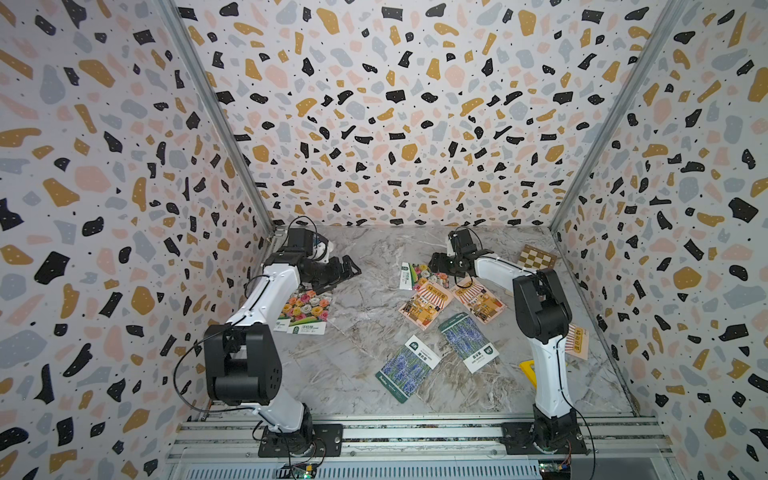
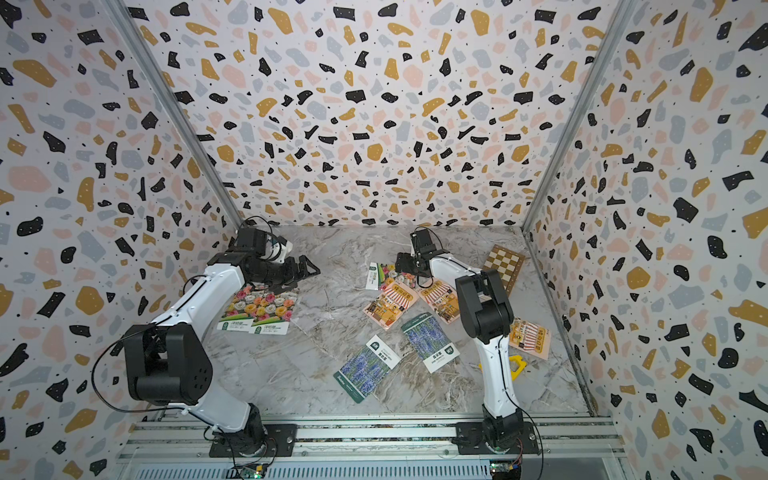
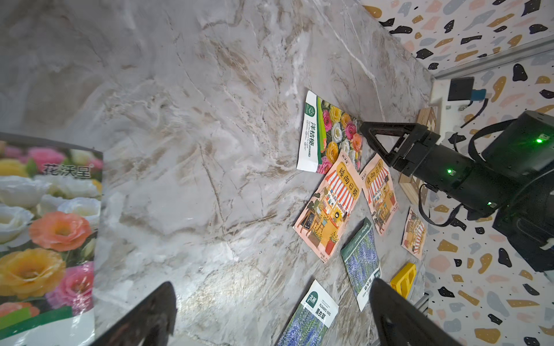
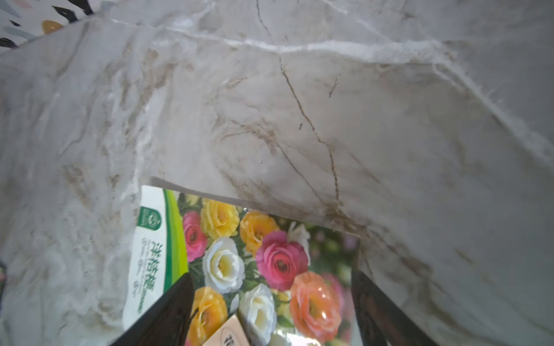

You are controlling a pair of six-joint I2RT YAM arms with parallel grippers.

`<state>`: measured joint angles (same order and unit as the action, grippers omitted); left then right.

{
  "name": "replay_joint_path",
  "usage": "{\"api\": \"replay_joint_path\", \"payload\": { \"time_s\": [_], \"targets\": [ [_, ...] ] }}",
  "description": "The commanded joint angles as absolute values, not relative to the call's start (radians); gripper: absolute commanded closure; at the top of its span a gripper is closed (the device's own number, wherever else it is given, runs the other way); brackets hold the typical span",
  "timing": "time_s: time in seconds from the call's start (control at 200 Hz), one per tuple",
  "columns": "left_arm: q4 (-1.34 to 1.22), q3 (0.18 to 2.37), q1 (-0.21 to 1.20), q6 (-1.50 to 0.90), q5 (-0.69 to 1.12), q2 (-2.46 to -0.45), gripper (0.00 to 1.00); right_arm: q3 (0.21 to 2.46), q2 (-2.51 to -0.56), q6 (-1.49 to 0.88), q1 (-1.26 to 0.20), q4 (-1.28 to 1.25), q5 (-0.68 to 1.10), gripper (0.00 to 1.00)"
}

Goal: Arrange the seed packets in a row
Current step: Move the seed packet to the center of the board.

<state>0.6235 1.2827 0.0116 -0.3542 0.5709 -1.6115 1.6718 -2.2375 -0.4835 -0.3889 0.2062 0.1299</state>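
Meanwhile, pictured over a marbled desk [image 1: 365,299]: left jaws released and empty, hanging above bare marble toward the far left corner, just beyond two flower seed packets [image 1: 311,311] laid flat side by side near the left edge, white-green labels turned to the front edge. Near the middle of the far edge, right jaws spread wide, gripping nothing, poised astride a third flower seed packet [image 4: 254,263] lying flat with its label end toward the left edge; contact with it impossible to tell. Overlapping that packet's front corner, a tilted awning seed packet [image 1: 426,305]; just beside it toward the right edge, a second awning seed packet [image 1: 478,303]; near the right edge, a third awning seed packet [image 1: 578,340], partly hidden behind the right arm [image 1: 540,307]. Nearer the front edge, between the desk's middle and right edge, one lavender seed packet [image 1: 409,368] and another lavender seed packet [image 1: 469,347], near each other yet apart, skewed at different angles. Also caught: a wooden checkerboard [image 1: 537,257] in the far right corner, and a yellow frame [image 1: 527,370] toward the right edge, half hidden by the same arm.
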Motion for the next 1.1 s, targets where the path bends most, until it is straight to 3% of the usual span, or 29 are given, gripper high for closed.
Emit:
{"api": "replay_joint_path", "payload": {
  "time_s": [0.0,0.225,0.501,0.801,0.961,1.096],
  "targets": [
    [0.560,1.254,0.021,-0.385,0.616,-1.627,0.01,1.733,-2.252,-0.449,-0.397,0.293,0.050,0.17],
    [0.582,1.268,0.021,-0.374,0.583,-1.663,0.01,1.716,-2.289,-0.430,-0.409,0.265,0.166,0.18],
    [0.486,1.265,0.021,-0.455,0.669,-1.771,0.02,1.783,-2.344,-0.282,-0.469,0.272,0.283,0.22],
    [0.436,1.292,0.050,-0.524,0.724,-1.888,0.14,1.810,-2.331,-0.226,-0.496,0.270,0.376,0.25],
    [0.446,1.297,0.091,-0.560,0.677,-1.915,0.20,1.787,-2.252,-0.268,-0.497,0.265,0.334,0.26],
    [0.462,1.303,0.120,-0.594,0.621,-1.933,0.28,1.753,-2.205,-0.339,-0.503,0.320,0.330,0.32]
  ]
}}
